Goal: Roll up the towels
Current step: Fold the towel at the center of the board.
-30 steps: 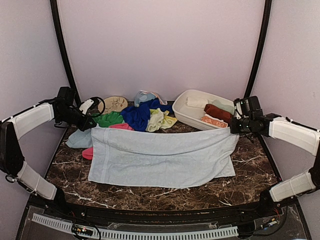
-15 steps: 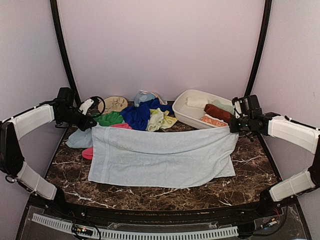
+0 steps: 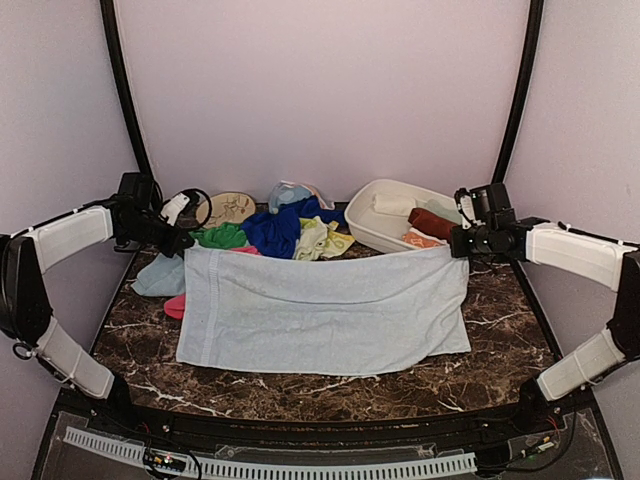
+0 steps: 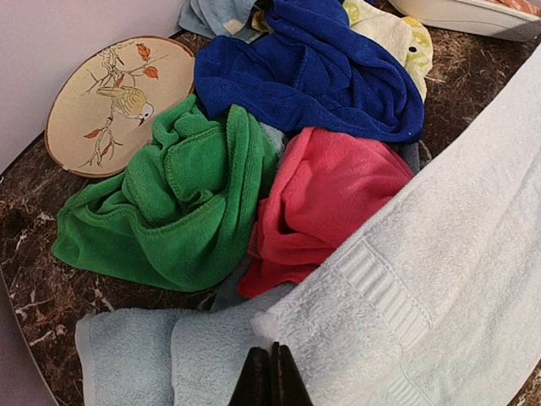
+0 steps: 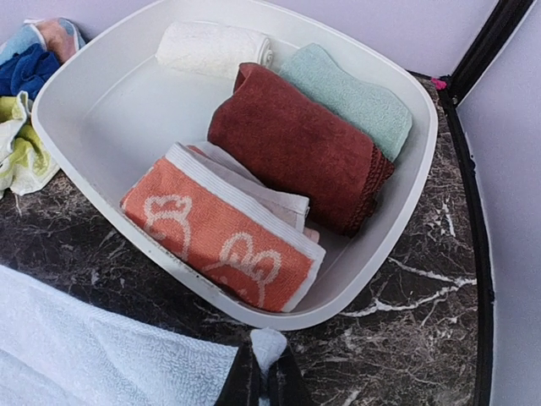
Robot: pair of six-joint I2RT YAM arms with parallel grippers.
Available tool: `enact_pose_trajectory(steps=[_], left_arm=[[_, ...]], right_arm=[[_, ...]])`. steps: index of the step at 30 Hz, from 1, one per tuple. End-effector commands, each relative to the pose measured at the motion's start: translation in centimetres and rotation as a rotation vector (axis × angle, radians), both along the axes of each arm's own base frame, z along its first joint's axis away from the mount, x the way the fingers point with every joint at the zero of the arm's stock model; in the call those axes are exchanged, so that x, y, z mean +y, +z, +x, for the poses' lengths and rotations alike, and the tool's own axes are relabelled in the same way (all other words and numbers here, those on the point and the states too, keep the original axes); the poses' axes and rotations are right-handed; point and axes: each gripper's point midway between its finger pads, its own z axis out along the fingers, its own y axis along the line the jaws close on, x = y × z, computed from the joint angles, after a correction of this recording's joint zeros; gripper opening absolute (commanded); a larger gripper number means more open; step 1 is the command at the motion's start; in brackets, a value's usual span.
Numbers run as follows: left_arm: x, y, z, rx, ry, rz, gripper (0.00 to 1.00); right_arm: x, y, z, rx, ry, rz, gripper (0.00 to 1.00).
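Observation:
A large pale blue towel (image 3: 320, 310) lies spread across the marble table, its far edge lifted off the surface. My left gripper (image 3: 185, 248) is shut on its far left corner (image 4: 272, 330); the closed tips (image 4: 272, 364) pinch the cloth. My right gripper (image 3: 456, 247) is shut on the far right corner (image 5: 269, 345), just in front of the basin. Behind the far edge lies a loose heap of towels: green (image 4: 182, 194), pink-red (image 4: 325, 199), royal blue (image 4: 313, 72), lime-yellow (image 3: 320, 238). Another pale blue one (image 4: 161, 359) sits under my left gripper.
A white oval basin (image 5: 110, 101) at the back right holds rolled cloths: white (image 5: 215, 48), rust-brown (image 5: 296, 144), pale green (image 5: 351, 97) and orange patterned (image 5: 220, 233). A round tan bird-patterned disc (image 4: 110, 97) lies at the back left. Walls close in on both sides.
Both grippers have drawn the towel's far edge slightly back. The right gripper has also shifted a little to the left. Both grips are unchanged.

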Motion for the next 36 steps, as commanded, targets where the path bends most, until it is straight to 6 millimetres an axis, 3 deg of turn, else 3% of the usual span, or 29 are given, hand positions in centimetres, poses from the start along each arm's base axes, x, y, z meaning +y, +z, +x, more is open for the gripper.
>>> enact_pose_trajectory(steps=[1,8,17,21,31,36], left_arm=[[-0.7,0.0,-2.4,0.01,-0.056,-0.031,0.0],[-0.8,-1.7,-5.7,0.042,-0.126,-0.004,0.0],[-1.8,-2.2,-9.2,0.086,-0.215,-0.038,0.0],[-1.8,-3.5,-9.9,0.115,-0.224,-0.04,0.0],[-1.3,-8.1,-9.0,0.249,-0.188,-0.011,0.0],[-2.9,-10.4,-9.6,0.301,-0.229,0.008,0.0]], right_arm=[[0.9,-0.3,-1.6,0.014,0.029,0.047,0.0],[-0.3,-2.5,-5.2,0.079,-0.022,0.073,0.0],[-0.3,-3.4,-7.5,0.105,-0.014,0.107,0.0],[-0.3,-3.9,-7.9,0.118,-0.01,0.108,0.0],[0.3,-3.7,-7.0,0.112,-0.002,0.116,0.0],[0.6,-4.0,-6.5,0.127,0.002,0.114,0.0]])
